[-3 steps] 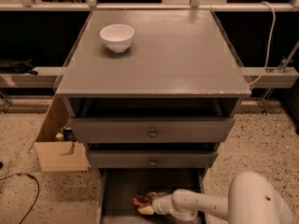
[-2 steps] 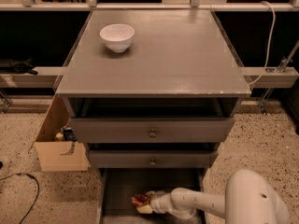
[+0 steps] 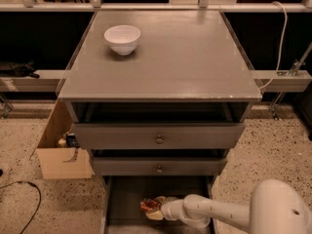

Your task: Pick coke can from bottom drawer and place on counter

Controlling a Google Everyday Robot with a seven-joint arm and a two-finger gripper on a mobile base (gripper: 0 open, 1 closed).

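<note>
The coke can (image 3: 148, 206), small and red, is held just above the dark floor of the open bottom drawer (image 3: 124, 199) at the foot of the grey cabinet. My gripper (image 3: 155, 207) reaches into that drawer from the right and holds the can, with its pale tips above and below the can. The white arm (image 3: 214, 213) runs back to the lower right. The counter (image 3: 195, 57) is the broad grey top of the cabinet, well above the gripper.
A white bowl (image 3: 122, 38) stands at the counter's back left. Two shut drawer fronts with round knobs (image 3: 159, 140) hang over the open drawer. A cardboard box (image 3: 61, 152) sits on the speckled floor to the left. A black cable (image 3: 24, 189) lies there too.
</note>
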